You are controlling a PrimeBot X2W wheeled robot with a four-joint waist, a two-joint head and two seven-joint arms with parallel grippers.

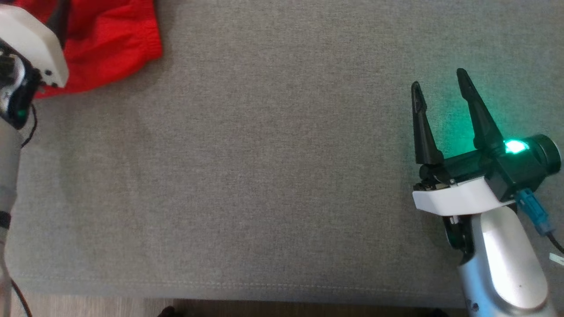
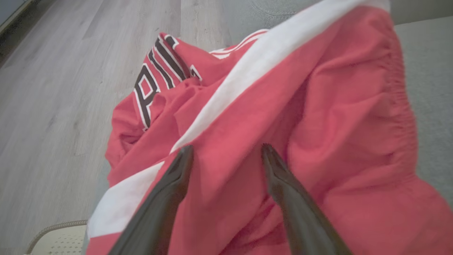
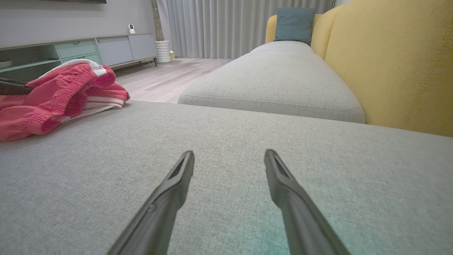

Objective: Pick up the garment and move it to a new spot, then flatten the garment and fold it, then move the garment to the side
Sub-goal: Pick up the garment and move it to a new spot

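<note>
My head camera looks straight down on the grey woven sofa cushion, crumpled red shorts at eleven o'clock. My left wrist camera sits close over those shorts, the red black-lettered jersey beyond at eleven. My right wrist camera skims low across the cushion, shorts at nine o'clock.

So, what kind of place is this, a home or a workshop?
Most likely a home living room: a yellow sofa with grey seat cushions and a teal pillow, long grey curtains, and a low cabinet on a wooden floor.
</note>
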